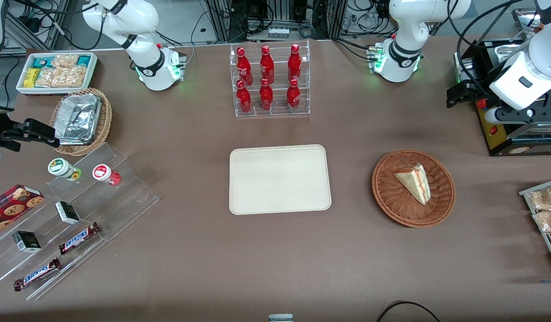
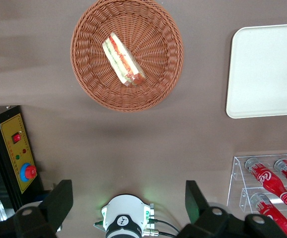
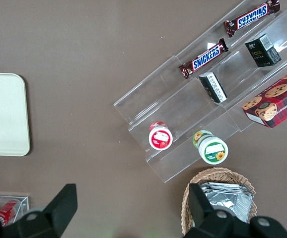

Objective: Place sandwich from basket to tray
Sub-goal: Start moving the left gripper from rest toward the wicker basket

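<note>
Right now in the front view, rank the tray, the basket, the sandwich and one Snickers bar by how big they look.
Largest to smallest:
1. tray
2. basket
3. Sandwich and Snickers bar: too close to rank; the bar looks longer, the sandwich wider.

The gripper hangs with jaws open at the working arm's end of the table, away from the basket.

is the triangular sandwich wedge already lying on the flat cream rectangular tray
No. The triangular sandwich wedge lies in the round reddish-brown wicker basket; the cream tray is bare, and the open left gripper holds nothing.
</note>
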You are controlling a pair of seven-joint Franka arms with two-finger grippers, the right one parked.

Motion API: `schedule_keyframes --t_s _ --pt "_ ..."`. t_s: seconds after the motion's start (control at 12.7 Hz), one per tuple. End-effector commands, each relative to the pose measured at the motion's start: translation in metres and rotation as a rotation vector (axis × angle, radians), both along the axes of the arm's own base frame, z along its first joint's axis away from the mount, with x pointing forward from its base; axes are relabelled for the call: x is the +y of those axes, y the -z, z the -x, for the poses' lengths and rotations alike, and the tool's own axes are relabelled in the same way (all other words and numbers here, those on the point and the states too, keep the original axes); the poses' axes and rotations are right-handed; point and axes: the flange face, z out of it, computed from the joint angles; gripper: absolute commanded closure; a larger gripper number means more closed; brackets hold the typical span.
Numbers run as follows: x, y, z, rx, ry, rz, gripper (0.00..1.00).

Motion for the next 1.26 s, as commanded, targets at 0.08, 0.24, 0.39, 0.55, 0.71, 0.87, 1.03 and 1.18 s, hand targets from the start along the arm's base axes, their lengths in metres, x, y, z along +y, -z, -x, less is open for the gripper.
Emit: schedule_keyframes --t_s 0.08,0.24,0.39,0.55,0.71,0.87,1.03,1.18 --pt "-0.001 -0.005 0.003 -0.019 -0.005 0.004 0.0" --pt "0.0 -0.003 0.002 -0.026 -0.006 0.0 0.0" --pt "0.001 0.001 0.0 -0.027 -0.006 0.001 0.0" --pt "0.007 0.01 -0.006 -0.01 -0.019 0.004 0.0" --pt "0.011 0.021 -0.014 -0.007 -0.026 0.002 0.0" --pt "0.011 0.038 -0.021 0.002 -0.028 0.0 0.0" --pt "0.011 0.057 -0.024 -0.004 -0.032 -0.001 0.0" --pt "0.011 0.08 -0.027 -0.015 -0.032 -0.005 0.0"
